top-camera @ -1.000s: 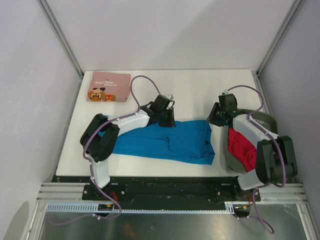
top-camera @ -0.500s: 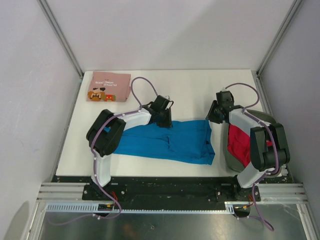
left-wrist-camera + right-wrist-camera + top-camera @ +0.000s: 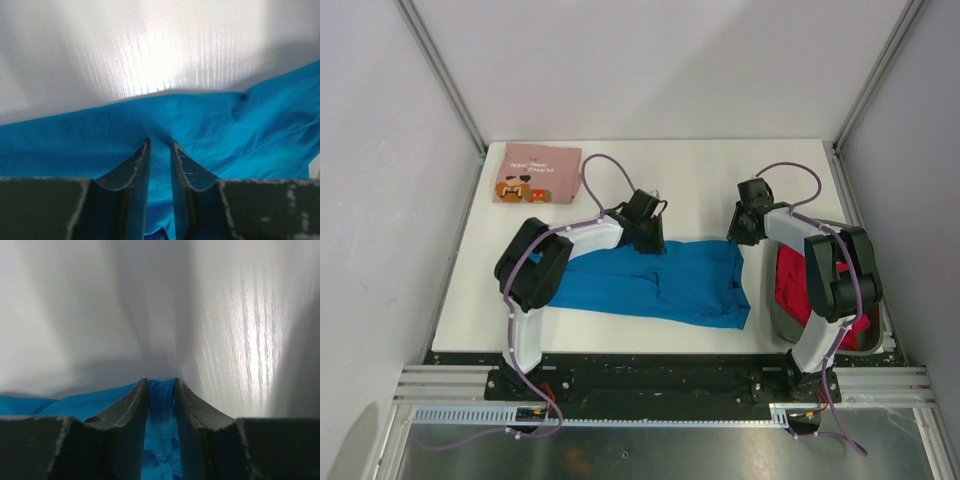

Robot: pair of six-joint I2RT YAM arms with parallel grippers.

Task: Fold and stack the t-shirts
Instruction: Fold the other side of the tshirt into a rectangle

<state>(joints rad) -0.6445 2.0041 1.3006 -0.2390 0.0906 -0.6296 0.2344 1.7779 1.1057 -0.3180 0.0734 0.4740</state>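
Blue t-shirt (image 3: 670, 285) edge in right end effector only (left end effector (image 3: 160, 142) part open over the t-shirt)

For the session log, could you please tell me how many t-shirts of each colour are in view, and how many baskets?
blue t-shirt: 1
red t-shirt: 1
pink printed t-shirt: 1
dark grey basket: 1
Total: 4

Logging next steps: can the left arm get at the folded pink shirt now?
Likely yes: only bare table lies between the left gripper and pink shirt, and it is not gripping the blue shirt.
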